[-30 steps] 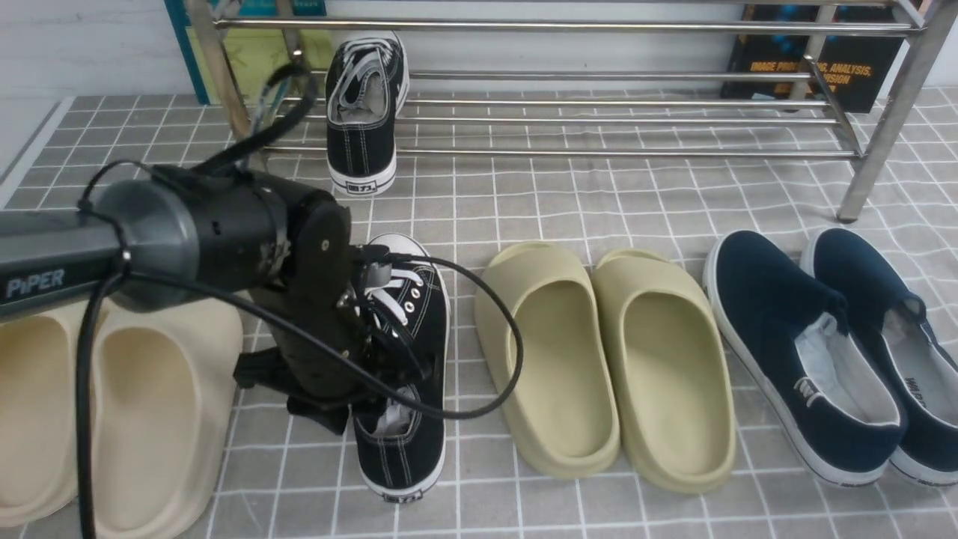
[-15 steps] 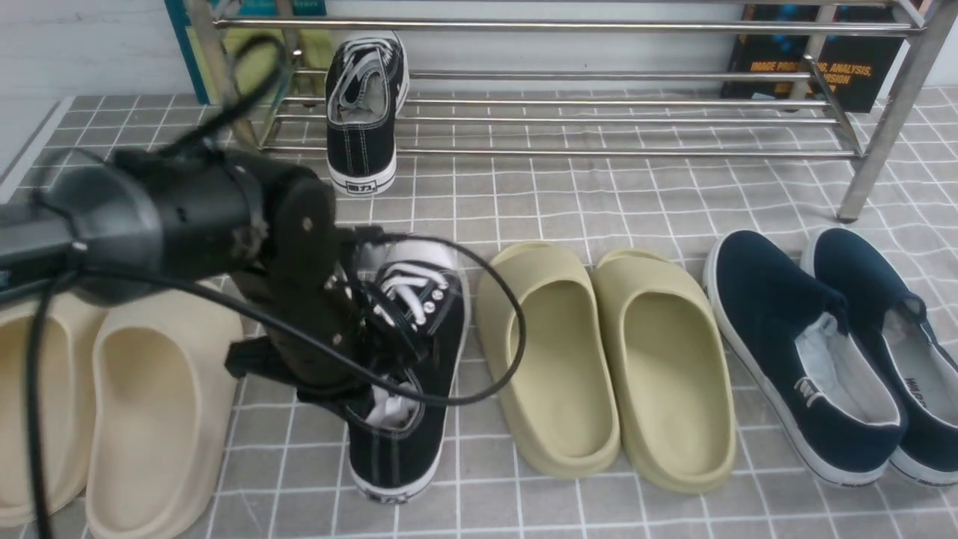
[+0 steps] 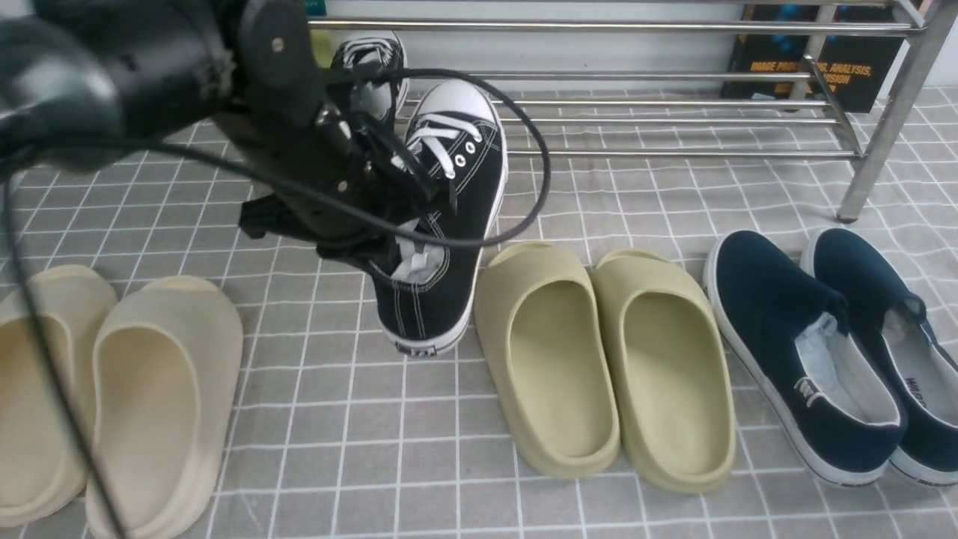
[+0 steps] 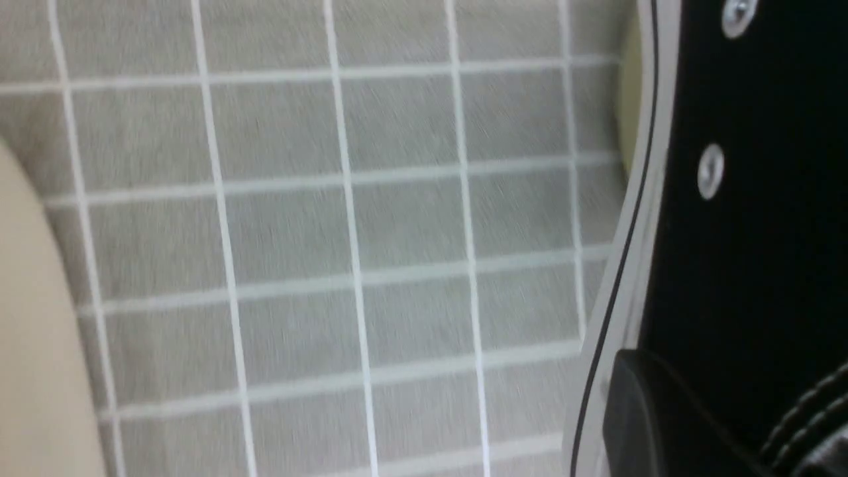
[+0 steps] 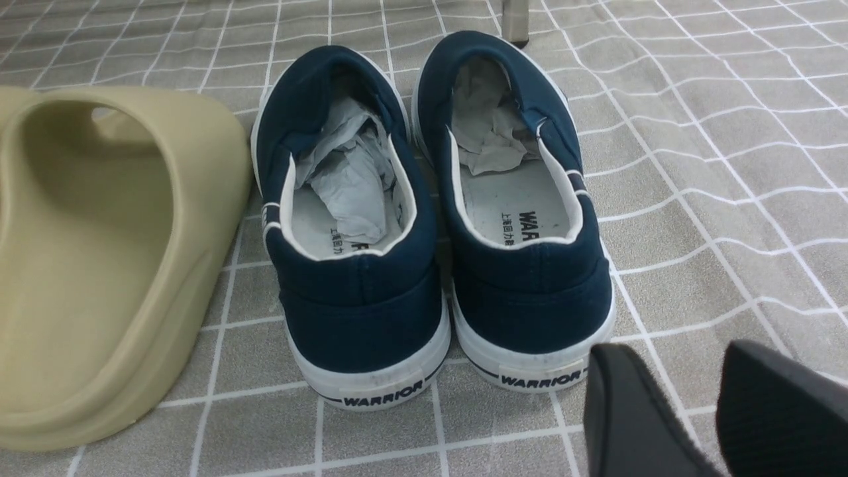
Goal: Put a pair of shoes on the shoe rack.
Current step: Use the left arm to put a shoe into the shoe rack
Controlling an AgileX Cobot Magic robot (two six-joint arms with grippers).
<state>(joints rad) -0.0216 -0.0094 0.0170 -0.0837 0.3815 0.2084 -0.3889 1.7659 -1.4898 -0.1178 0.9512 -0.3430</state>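
- Now, your shoe rack (image 3: 636,153) carries one black canvas shoe, the racked sneaker (image 3: 374,52). It sits on the lower bars at the rack's left end, heel toward you, and is partly hidden behind the left arm.
- The held sneaker (image 3: 456,187) has crumpled pale paper (image 3: 415,262) in its opening. Its white toe cap points at the rack, its heel faces you, and it looks raised above the checked cloth (image 3: 636,202).
- Your left gripper (image 3: 389,239) is clamped on that shoe at the collar. In the left wrist view one black finger (image 4: 656,424) presses the canvas side just above the white sole.
- Both navy slip-ons (image 5: 351,232) are stuffed with crumpled grey paper (image 5: 344,179), and they stand side by side on the cloth at the right.
- Your right gripper (image 5: 715,424) hangs just behind their heels. Its fingers are slightly parted, cloth shows between them, and it grasps nothing.
- Count: two black lace-up sneakers, one on the rack and one in the gripper.
- Two olive foam slides (image 3: 550,359), touching, sit in the middle, just right of the held sneaker.
- Two beige foam slides (image 3: 161,404) sit at the far left.
- That makes two navy slip-ons and eight shoes in all, with one rack.
- One dark book (image 3: 778,52) with orange lettering stands behind the rack's right end.
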